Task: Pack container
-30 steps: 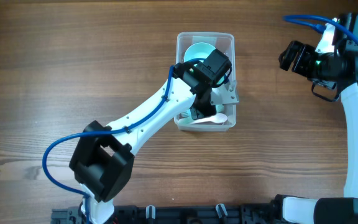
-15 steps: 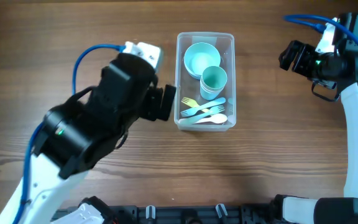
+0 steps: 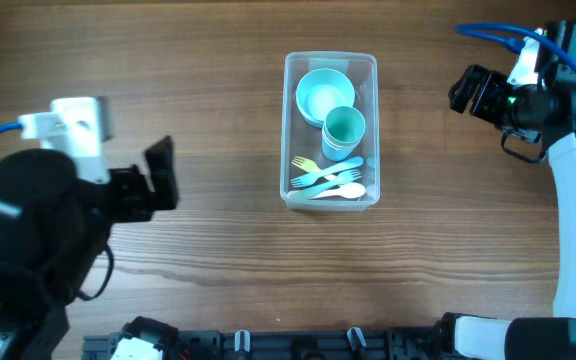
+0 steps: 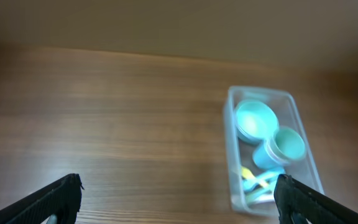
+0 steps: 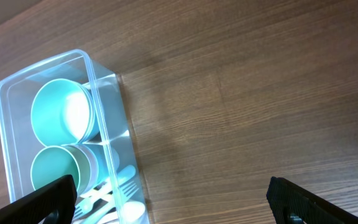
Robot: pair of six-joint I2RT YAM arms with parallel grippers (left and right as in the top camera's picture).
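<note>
While both arms hang well apart from it, the clear container (image 3: 373, 120) sits mid-table on the wood table (image 3: 218, 100). It holds a teal bowl (image 3: 323, 95), a green cup (image 3: 343, 128) and pastel cutlery (image 3: 328, 182). The left gripper (image 4: 178, 183) and right gripper (image 5: 171, 183) are both spread wide and empty. Packing looks finished. No loose items or lid show, though the left wrist view is blurred.

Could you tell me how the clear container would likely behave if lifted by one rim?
The container looks thin clear plastic, so its wall would probably flex when pinched. Holding only a bowl, a cup and small cutlery, it is likely light. Lifted at one end, it may tilt.
</note>
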